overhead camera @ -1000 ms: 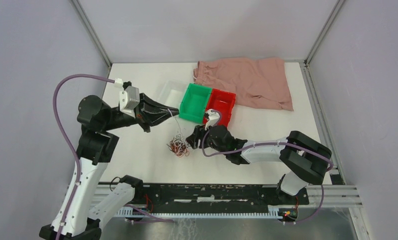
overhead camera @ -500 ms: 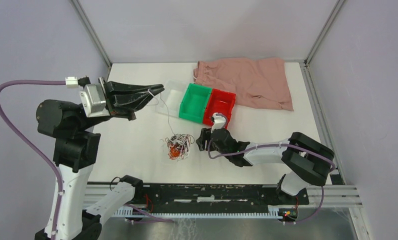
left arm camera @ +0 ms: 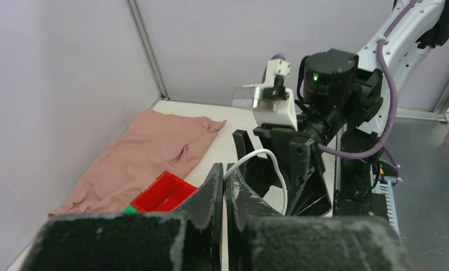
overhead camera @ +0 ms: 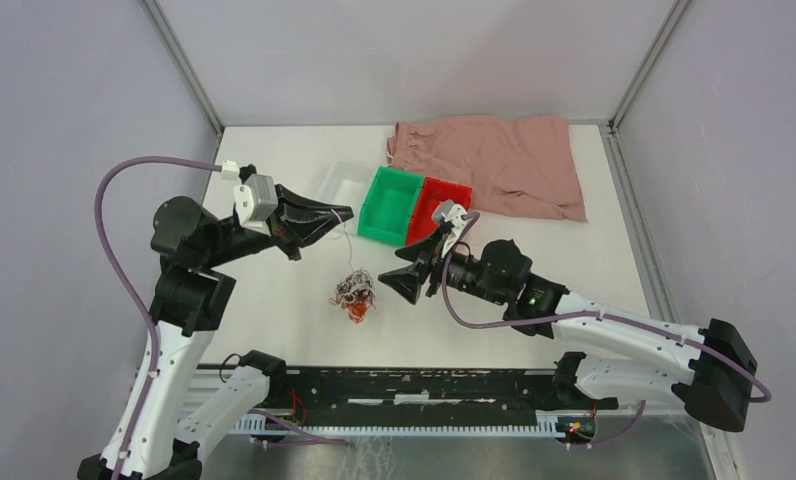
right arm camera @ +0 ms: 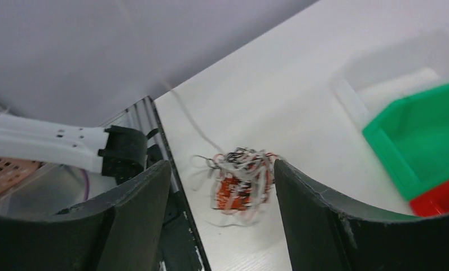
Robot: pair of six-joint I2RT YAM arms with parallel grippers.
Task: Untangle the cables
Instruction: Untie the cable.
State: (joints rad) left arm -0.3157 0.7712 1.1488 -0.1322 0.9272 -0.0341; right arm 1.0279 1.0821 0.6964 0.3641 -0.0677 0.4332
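Pulling the white cable pinched in the left gripper free needs the spread right gripper pinning the tangle down first.

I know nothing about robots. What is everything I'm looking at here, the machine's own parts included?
cable tangle: one; white, orange-brown and black; middle of the table
white cable: one; white; hanging from the left gripper
clear bin: one; see-through; behind the tangle
green bin: one; green; right of the clear bin
red bin: one; red; right of the green bin
cloth: one; pink; far right
table: one; white
left gripper: one; black; shut on the white cable
right gripper: one; black; open, right of the tangle
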